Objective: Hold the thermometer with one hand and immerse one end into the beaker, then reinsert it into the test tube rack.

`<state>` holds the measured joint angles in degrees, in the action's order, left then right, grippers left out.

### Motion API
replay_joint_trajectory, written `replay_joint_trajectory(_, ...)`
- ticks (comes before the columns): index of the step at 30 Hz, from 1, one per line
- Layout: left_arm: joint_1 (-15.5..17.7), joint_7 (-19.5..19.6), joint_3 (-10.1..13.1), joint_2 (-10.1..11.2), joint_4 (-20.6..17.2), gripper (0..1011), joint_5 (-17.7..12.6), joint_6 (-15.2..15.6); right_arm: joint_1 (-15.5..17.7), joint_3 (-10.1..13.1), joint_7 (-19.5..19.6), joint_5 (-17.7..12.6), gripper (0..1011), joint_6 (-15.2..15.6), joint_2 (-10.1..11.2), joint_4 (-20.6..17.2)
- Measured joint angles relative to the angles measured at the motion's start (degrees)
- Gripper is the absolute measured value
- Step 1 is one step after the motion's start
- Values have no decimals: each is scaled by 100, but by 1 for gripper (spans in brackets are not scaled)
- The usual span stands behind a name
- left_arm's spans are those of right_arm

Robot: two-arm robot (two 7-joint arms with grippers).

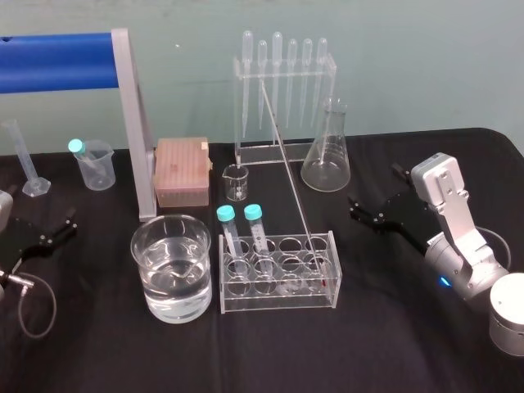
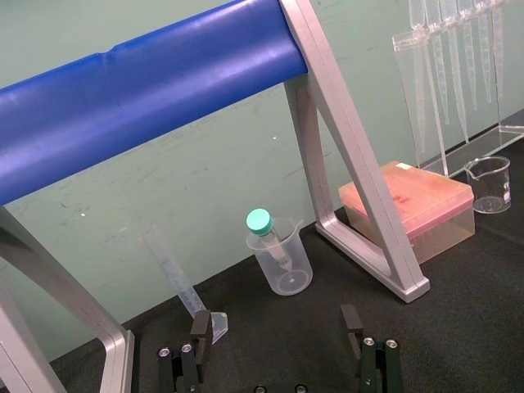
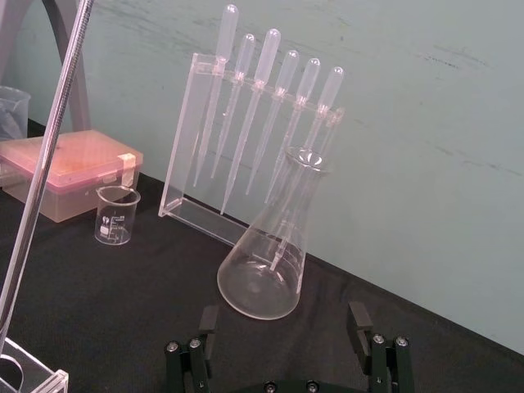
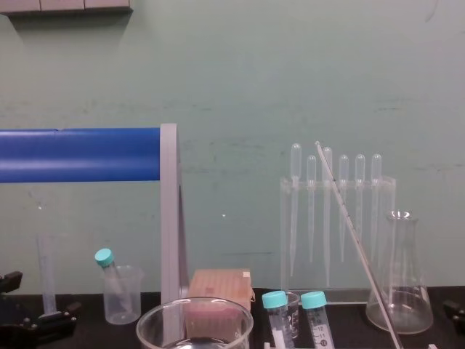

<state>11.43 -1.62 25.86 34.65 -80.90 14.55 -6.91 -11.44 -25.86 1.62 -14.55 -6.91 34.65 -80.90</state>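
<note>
Your right gripper (image 1: pixel 374 190) has its fingers (image 3: pixel 358 318) spread wide and grasping nothing. In the head view the tips aim toward 10 o'clock, low over the black tabletop (image 1: pixel 385 344) and well apart from the test tube rack (image 1: pixel 278 308), which lies at its 9 o'clock. Behind the fingers, the silver wrist (image 1: pixel 458 274) with its blue glow runs back toward 5 o'clock. Your left gripper (image 1: pixel 61 227) is likewise released and empty, parked at the tabletop's left edge at 9 o'clock of the beaker (image 1: pixel 141 246), with its tips facing about 2 o'clock. The thermometer (image 1: pixel 287 164) stands free of both grippers. Its lower end sits in a hole at the rack's far right end, and its long axis leans steeply. The upper end points toward 11 o'clock in the head view, tilts to your left in the chest view and crosses in front of the pipette stand (image 1: pixel 331 90). The beaker, holding clear liquid, stands just beside the rack at its 9 o'clock. Two teal-capped tubes (image 1: pixel 255 229) lean in the rack's left holes.
</note>
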Motion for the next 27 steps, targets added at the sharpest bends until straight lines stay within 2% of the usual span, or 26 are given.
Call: replay_joint_trajectory(27, 0, 0, 0, 0, 0, 1008, 0, 0, 0, 0, 0, 0, 1002, 0, 0, 0)
